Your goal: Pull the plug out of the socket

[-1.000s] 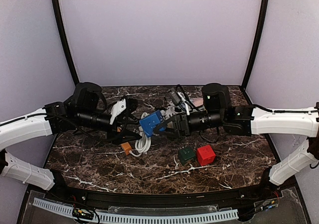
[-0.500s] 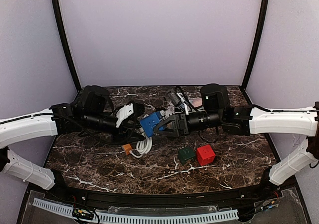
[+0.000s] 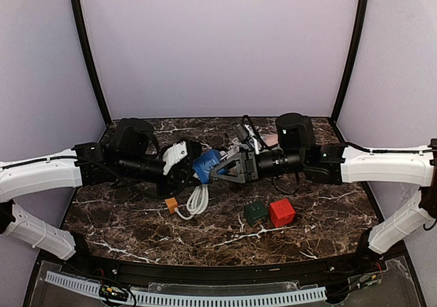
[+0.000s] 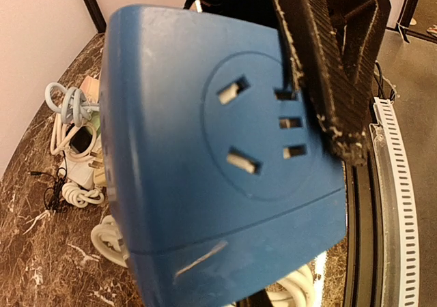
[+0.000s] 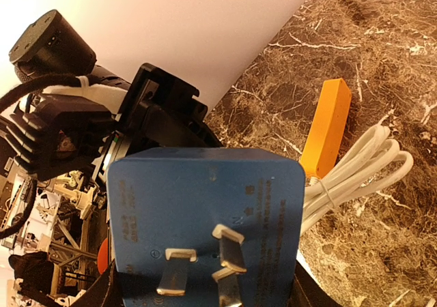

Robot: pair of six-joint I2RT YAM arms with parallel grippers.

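My left claw (image 3: 188, 165) is right up against the left side of the blue socket block (image 3: 205, 164), which is held above the table (image 3: 130, 235) at the middle, between my two arms. From the left wrist the block's face fills the view, its slots (image 4: 242, 160) empty. One black finger (image 4: 334, 82) lies across the upper right of that face and the other is out of frame, so I cannot tell how wide this claw stands or whether it grips anything. The block looks like hard, smooth plastic: light, rigid, likely slick on its glossy sides, best taken on two flat opposite faces. A white cable (image 3: 196, 201) lies in a coil on the table below it, attached to an orange piece (image 3: 171, 203). It is soft and would only stretch. My right claw (image 3: 225, 168) looks closed on the block's flanks, though its wrist view shows only dark finger edges at the bottom corners, with three bare prongs (image 5: 229, 242) facing the lens. The cable does not join the block, and I cannot make out a seated plug. Further right, a green cube (image 3: 256, 212) and a red cube (image 3: 281, 212) sit well apart from all this.
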